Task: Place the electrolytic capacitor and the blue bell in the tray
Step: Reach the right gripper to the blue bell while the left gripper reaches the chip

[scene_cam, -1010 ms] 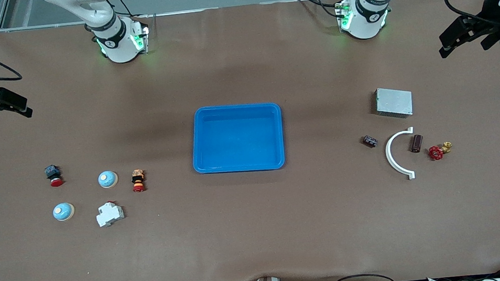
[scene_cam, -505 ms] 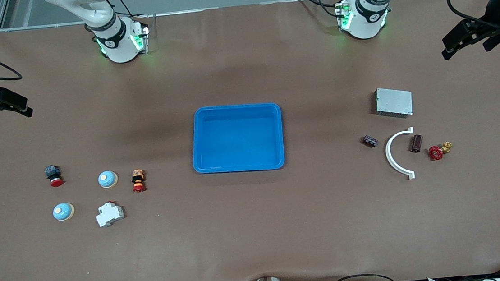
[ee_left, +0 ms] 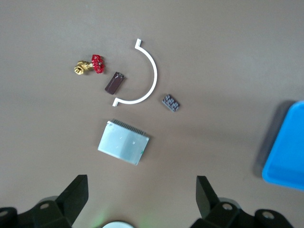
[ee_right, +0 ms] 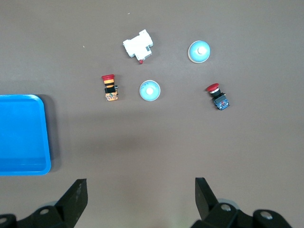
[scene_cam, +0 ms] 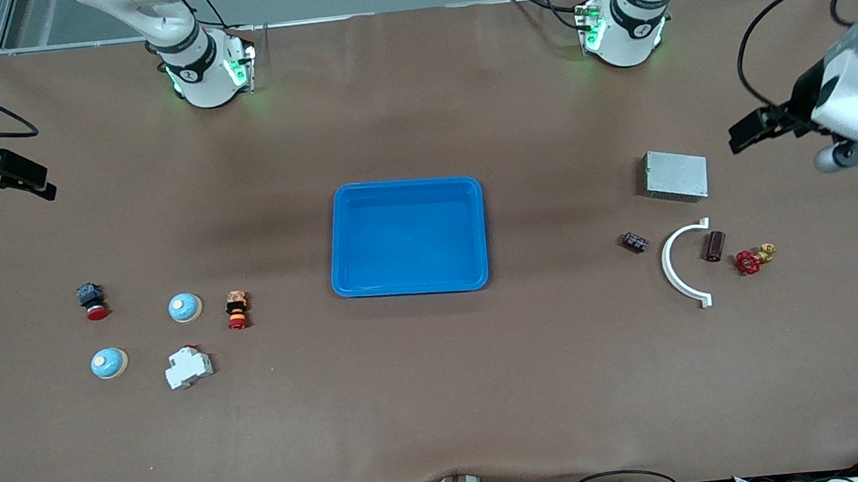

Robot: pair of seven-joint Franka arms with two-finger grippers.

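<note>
The bright-blue tray (scene_cam: 407, 237) lies empty mid-table; its corner shows in the left wrist view (ee_left: 287, 156) and the right wrist view (ee_right: 21, 135). The electrolytic capacitor (scene_cam: 714, 245), a dark brown cylinder, lies between a white arc and a red valve; it also shows in the left wrist view (ee_left: 114, 82). Two blue bells (scene_cam: 185, 307) (scene_cam: 109, 363) stand toward the right arm's end (ee_right: 150, 90) (ee_right: 199, 51). My left gripper (scene_cam: 750, 133) (ee_left: 141, 179) is open and empty, over bare table beside the grey box. My right gripper (scene_cam: 32, 182) (ee_right: 140, 181) is open and empty, waiting over the table's right-arm end.
A grey metal box (scene_cam: 676, 175) (ee_left: 124, 148), a white arc (scene_cam: 665, 263) (ee_left: 155, 76), a red valve (scene_cam: 749, 261) and a small black part (scene_cam: 635, 241) lie round the capacitor. Two red pushbuttons (scene_cam: 92, 301) (scene_cam: 236, 310) and a white breaker (scene_cam: 188, 367) lie by the bells.
My left arm has swung in and down from the table's end, its gripper still high above the table. The right arm and all objects have not moved.
</note>
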